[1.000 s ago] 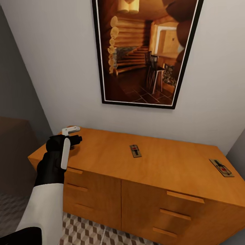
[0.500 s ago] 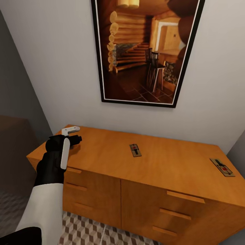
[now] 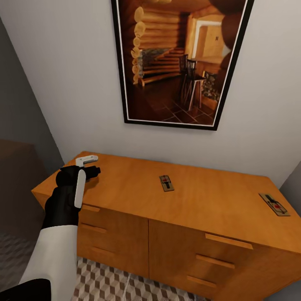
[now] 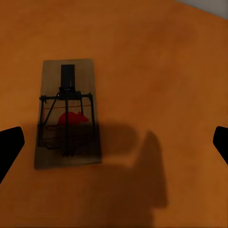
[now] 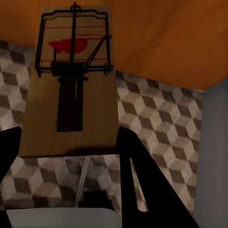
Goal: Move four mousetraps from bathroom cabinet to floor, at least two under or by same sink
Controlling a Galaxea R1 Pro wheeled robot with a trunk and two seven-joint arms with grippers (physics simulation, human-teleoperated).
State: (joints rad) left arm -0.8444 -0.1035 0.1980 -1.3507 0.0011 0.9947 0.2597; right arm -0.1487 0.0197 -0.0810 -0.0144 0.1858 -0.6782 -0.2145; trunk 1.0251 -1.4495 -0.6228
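Mousetraps are seen on the orange cabinet: one [image 3: 166,183] near the middle of its top, one [image 3: 274,204] at its far right end, one [image 4: 68,114] below the left gripper [image 4: 114,142], which is spread wide above it, seemingly for a grasp. A fourth mousetrap [image 5: 70,90] is held in the right gripper [image 5: 66,142], above the bathroom floor [image 5: 161,118]. The sink cannot be made out.

Smooth satin wooden cabinet [image 3: 200,200]; matt wooden mousetraps [image 3: 166,183] with wire
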